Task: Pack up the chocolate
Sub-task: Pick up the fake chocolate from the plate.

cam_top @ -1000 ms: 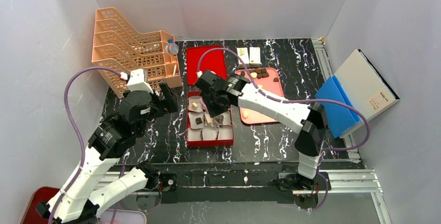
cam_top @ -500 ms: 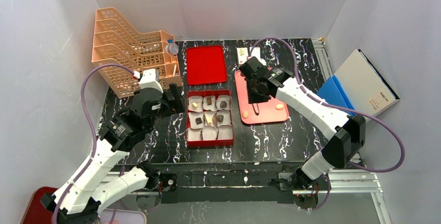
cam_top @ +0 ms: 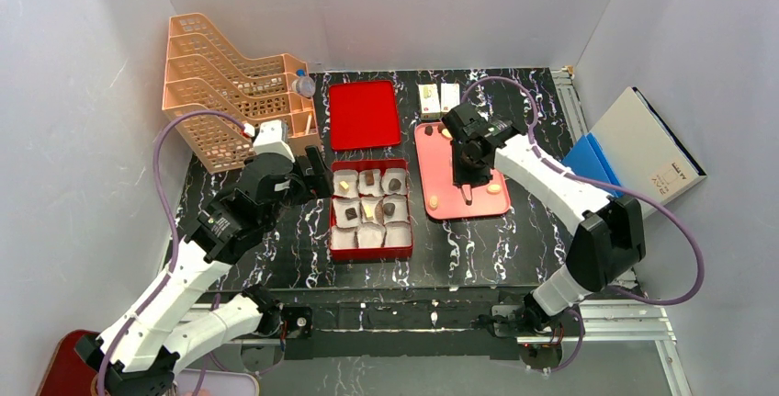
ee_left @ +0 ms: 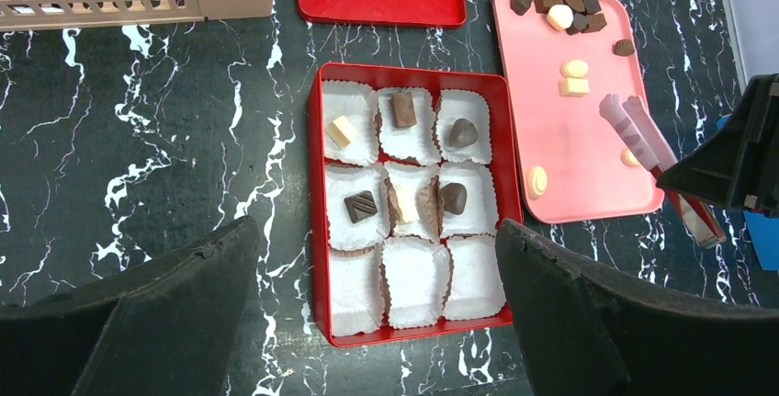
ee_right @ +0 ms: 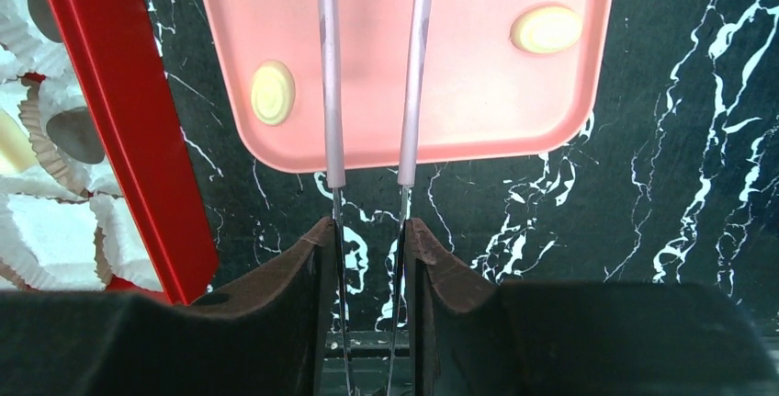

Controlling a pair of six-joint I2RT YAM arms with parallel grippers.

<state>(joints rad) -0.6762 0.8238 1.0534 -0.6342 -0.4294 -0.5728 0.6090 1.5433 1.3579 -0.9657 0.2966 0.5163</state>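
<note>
The red box holds white paper cups. Several chocolates lie in its far two rows, such as a dark striped square and a pale block; the near row's cups are empty. More chocolates lie on the pink tray: a dark cluster and pale pieces. My right gripper is partly open around pink-handled tongs, held over the tray; the tong tips are out of view. My left gripper is open and empty to the left of the box.
A red lid lies behind the box. An orange file rack with a small bottle stands at the back left. Two white cartons sit behind the tray. A blue and white binder leans at the right.
My right arm has swung with the tongs from over the red box to over the pink tray. My left gripper has shifted a little right toward the box.
</note>
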